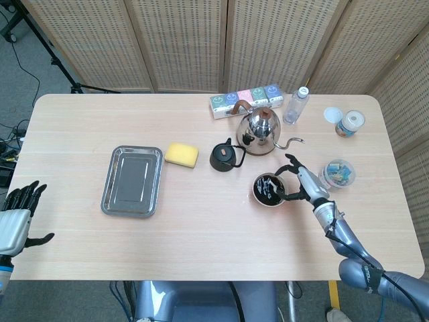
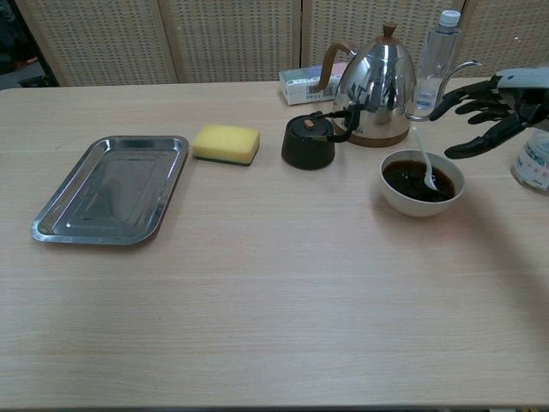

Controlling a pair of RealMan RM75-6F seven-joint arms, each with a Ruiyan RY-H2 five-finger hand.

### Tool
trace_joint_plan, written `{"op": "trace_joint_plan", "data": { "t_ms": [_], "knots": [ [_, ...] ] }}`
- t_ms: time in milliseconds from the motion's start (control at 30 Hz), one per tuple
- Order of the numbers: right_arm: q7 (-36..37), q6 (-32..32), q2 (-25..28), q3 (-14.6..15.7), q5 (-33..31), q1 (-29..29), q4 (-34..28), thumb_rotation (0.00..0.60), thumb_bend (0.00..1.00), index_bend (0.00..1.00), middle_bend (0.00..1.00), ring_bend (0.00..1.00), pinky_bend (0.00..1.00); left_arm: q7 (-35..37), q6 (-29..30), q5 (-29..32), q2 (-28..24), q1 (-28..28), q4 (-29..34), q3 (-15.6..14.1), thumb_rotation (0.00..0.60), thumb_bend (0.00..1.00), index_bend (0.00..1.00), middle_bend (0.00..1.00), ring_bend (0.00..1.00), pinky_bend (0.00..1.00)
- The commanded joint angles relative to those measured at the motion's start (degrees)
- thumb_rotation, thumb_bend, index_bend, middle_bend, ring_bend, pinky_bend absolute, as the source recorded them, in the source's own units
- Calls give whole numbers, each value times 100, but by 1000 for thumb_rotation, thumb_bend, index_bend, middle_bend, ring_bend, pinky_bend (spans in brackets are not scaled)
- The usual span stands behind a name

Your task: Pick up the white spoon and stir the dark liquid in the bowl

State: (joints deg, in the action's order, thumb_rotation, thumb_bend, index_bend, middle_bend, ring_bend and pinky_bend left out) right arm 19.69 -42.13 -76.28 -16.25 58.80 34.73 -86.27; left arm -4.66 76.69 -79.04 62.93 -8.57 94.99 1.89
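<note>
The white bowl [image 2: 422, 182] of dark liquid stands right of the table's middle, also seen from above [image 1: 269, 190]. In it rests the white spoon [image 2: 425, 163], its bowl in the liquid and its handle leaning up toward the far left. My right hand [image 2: 496, 110] hovers to the right of the bowl with its fingers spread, holding nothing and clear of the spoon; the head view shows the right hand [image 1: 300, 182] beside the rim. My left hand [image 1: 17, 213] hangs open off the table's left edge.
A steel kettle [image 2: 377, 86] and a small black teapot [image 2: 310, 142] stand just behind the bowl. A plastic bottle [image 2: 436, 60] and a jar [image 2: 536, 159] flank my right hand. A yellow sponge [image 2: 226, 142] and a metal tray [image 2: 111, 189] lie to the left.
</note>
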Motion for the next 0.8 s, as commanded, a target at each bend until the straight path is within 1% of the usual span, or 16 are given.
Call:
{"op": "trace_joint_plan", "data": {
  "t_ms": [33,167,233,300,400,500,567,633,700,800],
  "knots": [
    [-45,-197,150,8,155,-95,-198,600,0,119,0,0,38,10,18,-10,-2,11,2,-4,600,0,0,0,0,0],
    [-230,-607,417,85,497,-274,-456,600,0,116,0,0,38,29,39,-42,-9,24,-3,-15,600,0,0,0,0,0],
    [-367,-848,540,172,696,-395,-523,600,0,116,0,0,38,30,65,-27,-12,38,4,-5,600,0,0,0,0,0],
    [-591,-1232,630,320,1005,-570,-487,600,0,116,0,0,38,10,113,3,-13,61,23,14,600,0,0,0,0,0],
    [-1102,-2045,597,612,1641,-884,-135,600,0,116,0,0,38,-16,188,23,-8,96,48,33,600,0,0,0,0,0],
    [-1530,-2916,482,913,2278,-1241,393,600,0,116,0,0,38,-38,238,21,7,124,76,33,600,0,0,0,0,0],
    [-1627,-3255,446,1046,2494,-1418,617,600,0,114,0,0,33,-104,301,66,36,154,98,54,600,0,0,0,0,0],
    [-1626,-3566,463,1228,2698,-1645,770,600,0,89,0,0,19,-414,504,255,150,224,123,153,600,0,0,0,0,0],
    [-1580,-3861,542,1408,2879,-1883,736,600,0,61,0,0,10,-703,702,332,246,281,203,209,600,0,0,0,0,0],
    [-1605,-4135,541,1492,3021,-2054,742,600,0,60,0,0,10,-723,779,279,248,322,305,191,600,0,0,0,0,0]
  ]
}}
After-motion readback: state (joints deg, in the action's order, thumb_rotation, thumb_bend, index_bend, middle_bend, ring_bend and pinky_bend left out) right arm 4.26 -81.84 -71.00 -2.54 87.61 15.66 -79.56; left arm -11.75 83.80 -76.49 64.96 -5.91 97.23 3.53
